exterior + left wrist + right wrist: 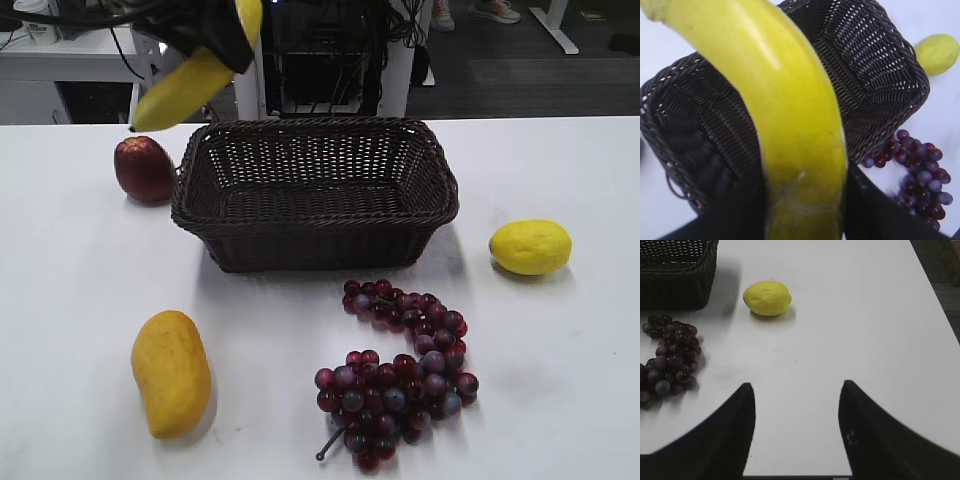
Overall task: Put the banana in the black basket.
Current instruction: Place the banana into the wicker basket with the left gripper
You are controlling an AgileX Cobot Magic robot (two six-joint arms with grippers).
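Yellow and glossy, the long curved banana [190, 88] hung in the air at the upper left of the exterior view, gripped by the left gripper [222, 42], whose dark jaws were clamped around its upper part. Its lower tip pointed down and left, above and just beyond the far left corner of the large rectangular dark brown-black woven wicker basket [315, 232]. That basket stood on the white tabletop [560, 380]. A dark red apple [145, 168] sat just beside the basket's left end. A round yellow lemon [530, 246] lay to the basket's right, apart from it. A bunch of dark purple-red grapes [400, 372] lay in front of the basket, and a stubby orange-yellow mango [171, 372] lay in front of it toward the left.

From the left wrist, the banana [790, 115] filled the middle of the frame, its lower part pinched between the dark jaws at the bottom edge. The wicker basket [885, 90] lay below and behind it, showing on both sides of the fruit. The lemon [937, 53] showed past the basket's far end, and the grapes [920, 175] lay along its side.

From the right wrist, the right gripper [796, 435] hovered over bare tabletop [865, 315] with its jaws spread wide and nothing between them. The basket's corner [677, 275] showed at the upper left, the lemon [767, 298] lay just right of it, and the grapes [667, 360] lay in front of it.
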